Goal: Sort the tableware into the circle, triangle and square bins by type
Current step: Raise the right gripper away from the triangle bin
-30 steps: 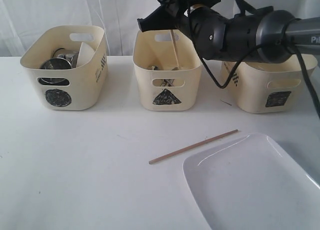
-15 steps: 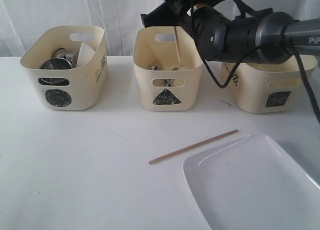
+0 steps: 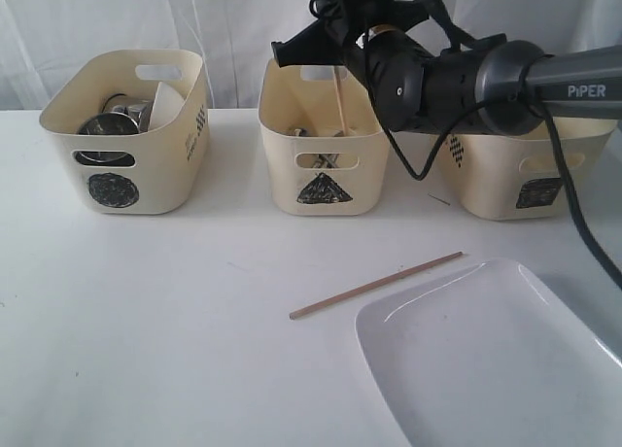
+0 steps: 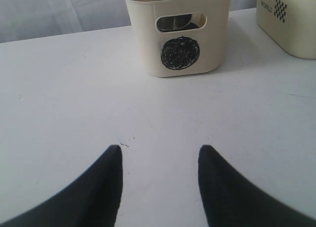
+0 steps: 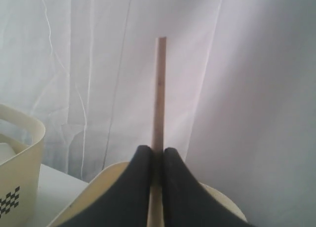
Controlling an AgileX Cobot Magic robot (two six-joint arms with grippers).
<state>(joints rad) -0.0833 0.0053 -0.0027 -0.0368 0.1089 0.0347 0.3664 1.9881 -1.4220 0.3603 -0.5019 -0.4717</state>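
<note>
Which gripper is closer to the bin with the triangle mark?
Right. The right gripper hangs just above the triangle bin, shut on a chopstick; the left gripper is over the table before the circle bin.

White table [image 3: 146, 301], cream circle bin [image 3: 131, 136], triangle bin [image 3: 326, 151] and square bin [image 3: 525, 170] in a back row, wooden chopstick [image 3: 376, 285] lying just beside large white rectangular plate [image 3: 486, 360]

Right arm [image 3: 505, 78] reaches in from the right of the triangle bin [image 3: 325, 189]. It is stretched roughly level, with the wrist ending over the bin's top. Right gripper [image 5: 157, 160] sits above the bin, jaws pinched tight on a chopstick [image 3: 340, 102] that hangs down into it. Left gripper [image 4: 160, 185] has its jaws spread apart and empty. Its place relative to the bin can't be told.
</note>
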